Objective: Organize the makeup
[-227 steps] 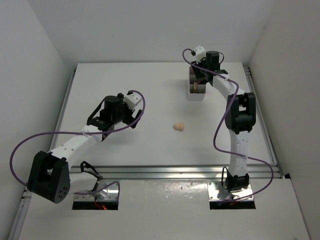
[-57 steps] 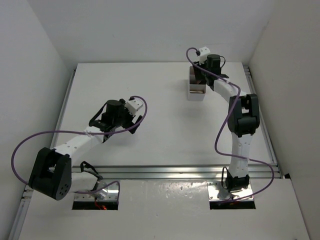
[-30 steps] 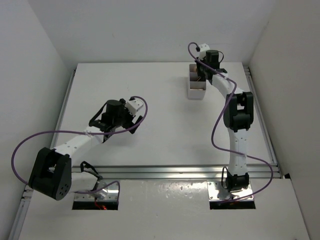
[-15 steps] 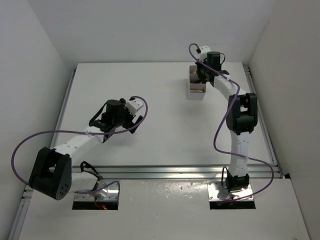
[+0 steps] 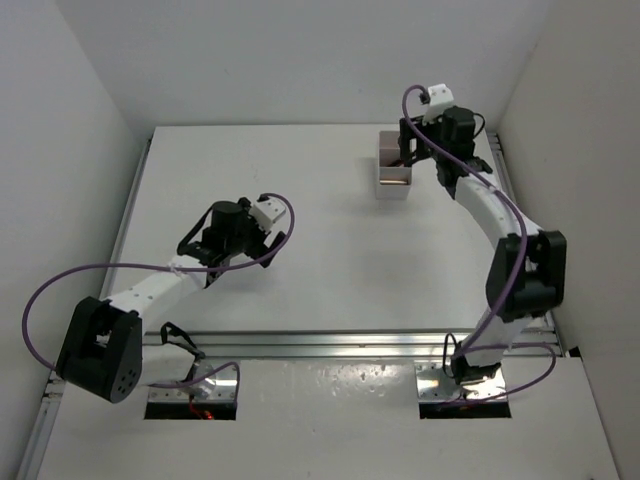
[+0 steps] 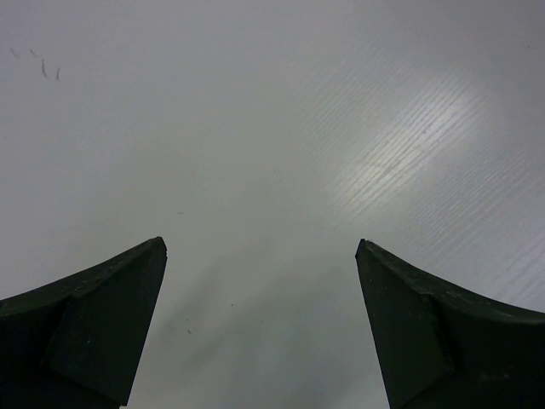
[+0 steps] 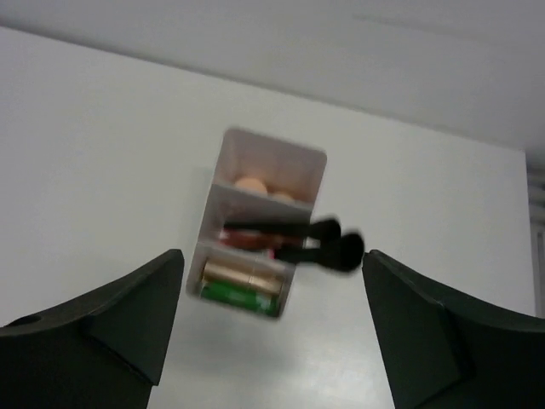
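1. On my right wrist feed, the right gripper (image 7: 271,254) has its two fingers spread wide with nothing between them. It hangs above the white box (image 7: 272,153).
2. From the overhead camera, that box sits at the far right of the table (image 5: 300,200), close to the back edge. The right arm reaches out over it.
3. The makeup is all inside the box. Two peach sponges (image 7: 251,184) lie in the far section.
4. Black brushes (image 7: 285,228) lie crosswise in the middle, with their dark heads poking out over the box's right rim. Something red, which I take for the pencils (image 7: 247,241), lies just under them.
5. A gold tube (image 7: 241,273) and a green tube (image 7: 238,295) lie side by side at the near end. The picture is soft, so I can't read the dividers exactly.
6. The left gripper (image 6: 260,244) is also spread wide and holds nothing, and I see only bare tabletop between its fingers. Overhead, it sits left of centre, well apart from the box.
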Available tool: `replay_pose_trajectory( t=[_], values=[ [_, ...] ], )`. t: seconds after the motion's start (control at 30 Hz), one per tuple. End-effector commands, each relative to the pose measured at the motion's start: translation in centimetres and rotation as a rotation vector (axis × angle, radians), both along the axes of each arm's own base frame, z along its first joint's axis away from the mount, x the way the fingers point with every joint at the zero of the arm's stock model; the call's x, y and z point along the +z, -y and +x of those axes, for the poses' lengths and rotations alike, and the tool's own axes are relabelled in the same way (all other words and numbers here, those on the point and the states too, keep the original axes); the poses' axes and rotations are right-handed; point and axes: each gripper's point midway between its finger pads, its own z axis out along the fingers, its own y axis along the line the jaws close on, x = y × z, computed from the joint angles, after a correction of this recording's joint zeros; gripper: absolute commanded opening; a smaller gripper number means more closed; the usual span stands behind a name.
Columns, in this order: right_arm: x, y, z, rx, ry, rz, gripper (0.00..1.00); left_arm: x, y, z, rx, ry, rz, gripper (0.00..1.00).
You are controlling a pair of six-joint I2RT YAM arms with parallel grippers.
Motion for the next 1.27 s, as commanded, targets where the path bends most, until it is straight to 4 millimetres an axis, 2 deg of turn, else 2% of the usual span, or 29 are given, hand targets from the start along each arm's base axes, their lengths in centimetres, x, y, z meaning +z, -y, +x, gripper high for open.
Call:
replay_pose_trajectory(
  t=[0.0,0.03,0.07,0.1,0.13,0.17,0.2,0.23,0.27,0.3,0.37,0.4,0.47,0.63,0.73,0.8,0.87,0.9,1.07,1.23],
  values=[
    [-0.8,2.1,-4.6,-0.091,-0.029,0.069,0.88,1.6,0.3,-0.1,0.007,0.046,-0.059,1.0],
    [-1.7,3.4,-5.6,-0.123,-0.059,0.077,1.0,1.6,0.3,-0.1,0.012,0.042,-0.066,1.0],
    [-2.3,3.8,-8.0,-0.148,-0.098,0.109,1.0,1.1,0.3,-0.4,0.017,0.025,-0.07,1.0],
    [-4.5,4.1,-10.1,-0.164,-0.176,0.115,1.0,1.0,0.3,-0.7,0.029,0.015,-0.088,1.0],
    [-4.2,5.0,-11.4,-0.187,-0.181,0.125,1.0,1.0,0.3,-0.7,0.035,0.009,-0.097,1.0],
    [-6.6,5.1,-13.5,-0.214,-0.263,0.15,1.0,0.7,0.2,-1.1,0.042,-0.002,-0.105,1.0],
    [-8.0,5.5,-15.8,-0.234,-0.316,0.155,1.0,0.5,0.3,-1.2,0.056,-0.015,-0.125,1.0],
    [-9.0,5.6,-17.5,-0.245,-0.339,0.157,1.0,-0.1,0.2,-1.6,0.064,-0.035,-0.13,1.0],
    [-9.9,6.0,-18.8,-0.277,-0.375,0.159,1.0,0.1,0.3,-1.5,0.069,-0.031,-0.143,1.0],
    [-10.9,6.1,-21.0,-0.293,-0.398,0.156,1.0,-0.4,0.3,-1.7,0.079,-0.044,-0.156,1.0],
    [-12.1,6.3,-22.8,-0.312,-0.439,0.157,1.0,-1.3,-0.3,-1.9,0.114,-0.054,-0.148,1.0],
    [-13.1,6.3,-24.3,-0.332,-0.464,0.167,1.0,-1.4,-0.4,-1.8,0.136,-0.053,-0.159,1.0],
    [-13.2,6.3,-25.5,-0.36,-0.483,0.199,1.0,-2.9,-1.5,-2.2,0.197,-0.074,-0.143,1.0],
    [-14.2,6.6,-29.1,-0.446,-0.569,0.236,1.0,-3.6,-2.6,-2.4,0.273,-0.075,-0.124,1.0],
    [-14.6,7.0,-30.7,-0.509,-0.627,0.235,1.0,-4.8,-3.1,-2.9,0.275,-0.061,-0.099,1.0],
    [-14.7,7.1,-31.7,-0.535,-0.666,0.233,1.0,-6.6,-4.3,-3.8,0.336,-0.088,-0.079,1.0],
    [-14.5,6.9,-32.4,-0.534,-0.695,0.234,1.0,-7.2,-4.6,-4.2,0.357,-0.101,-0.085,1.0],
    [-14.7,7.0,-33.3,-0.541,-0.727,0.224,1.0,-7.8,-4.5,-4.9,0.334,-0.11,-0.081,1.0],
    [-14.7,7.4,-34.5,-0.561,-0.734,0.206,1.0,-8.0,-4.4,-5.1,0.326,-0.108,-0.088,1.0],
    [-14.6,7.2,-34.9,-0.57,-0.7,0.242,1.0,-7.5,-4.3,-5.0,0.312,-0.091,-0.094,1.0]
  ],
)
